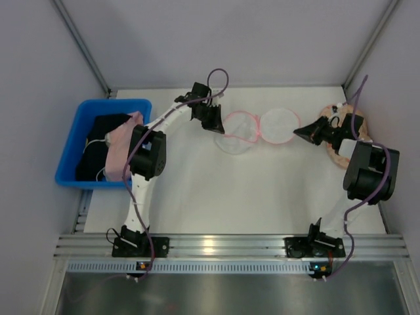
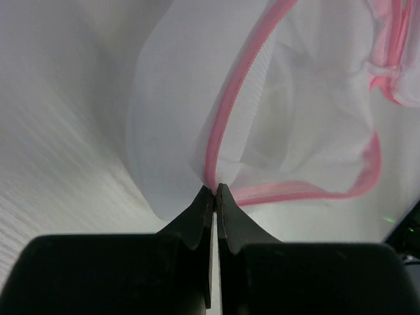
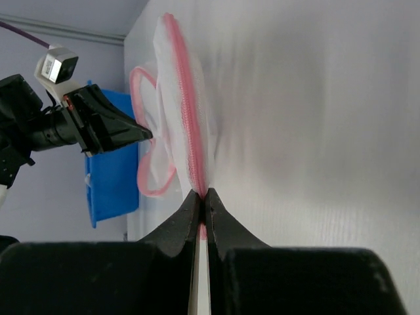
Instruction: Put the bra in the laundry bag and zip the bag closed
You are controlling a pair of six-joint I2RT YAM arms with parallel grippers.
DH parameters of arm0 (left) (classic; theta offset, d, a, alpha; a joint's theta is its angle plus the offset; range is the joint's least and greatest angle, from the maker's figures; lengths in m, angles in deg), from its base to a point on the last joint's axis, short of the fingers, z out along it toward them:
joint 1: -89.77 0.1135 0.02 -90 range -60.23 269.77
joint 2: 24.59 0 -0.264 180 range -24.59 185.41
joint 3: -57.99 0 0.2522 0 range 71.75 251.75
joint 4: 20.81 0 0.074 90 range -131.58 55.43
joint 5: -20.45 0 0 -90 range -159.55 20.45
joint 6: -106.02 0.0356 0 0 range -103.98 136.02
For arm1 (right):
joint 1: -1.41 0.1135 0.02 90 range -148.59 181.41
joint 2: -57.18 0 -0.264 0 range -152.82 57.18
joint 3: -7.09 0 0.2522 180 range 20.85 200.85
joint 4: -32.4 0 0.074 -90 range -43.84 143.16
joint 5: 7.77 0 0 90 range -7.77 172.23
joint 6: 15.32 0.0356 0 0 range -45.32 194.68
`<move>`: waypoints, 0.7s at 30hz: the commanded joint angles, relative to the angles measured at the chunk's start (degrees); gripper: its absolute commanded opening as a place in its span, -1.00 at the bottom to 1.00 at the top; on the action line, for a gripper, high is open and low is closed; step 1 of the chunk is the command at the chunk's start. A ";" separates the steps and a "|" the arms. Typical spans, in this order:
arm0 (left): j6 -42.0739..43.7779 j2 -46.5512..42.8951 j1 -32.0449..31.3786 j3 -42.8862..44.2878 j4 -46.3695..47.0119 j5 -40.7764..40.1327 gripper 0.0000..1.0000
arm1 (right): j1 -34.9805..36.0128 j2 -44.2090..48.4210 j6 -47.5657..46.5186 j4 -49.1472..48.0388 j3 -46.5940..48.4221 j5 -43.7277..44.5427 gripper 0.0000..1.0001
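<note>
Nearest the arm bases, the white surface [image 1: 249,190] lies bare from the rail up to the bag, with open room between the two arms.

Further in on the left, the bin [image 1: 69,151] sits at the surface's left edge. A pink cloth lies in the bin beside black garments [image 1: 98,141]. The left arm's elbow covers part of it.

Beyond mid-surface, the bag [image 1: 279,125] lies spread open as two round mesh halves side by side. The left hand [image 2: 214,189] is pressed together on the pink zipper edging of the left half. In that wrist view the mesh takes up the upper middle and right and is cut off at the top and right. The right hand [image 3: 202,193] pinches the pink edging of the right half, which stands edge-on in its wrist view.

At the far right, the peach bra [image 1: 326,111] is mostly hidden behind the right arm, near the right wall. Little room is left between the bag and the back wall.
</note>
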 commanded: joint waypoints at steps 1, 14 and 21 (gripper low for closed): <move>1.77 2.43 1.53 -0.83 5.33 -4.24 -0.88 | 2.50 -5.80 -3.10 -3.04 1.70 1.79 -1.00; 5.03 -2.83 3.12 0.85 5.78 -5.03 0.36 | 3.73 -3.63 -14.25 16.59 10.92 9.43 0.06; 8.80 -20.20 5.04 -5.21 5.60 -5.66 0.96 | 3.73 5.87 -21.99 31.54 19.87 13.04 0.99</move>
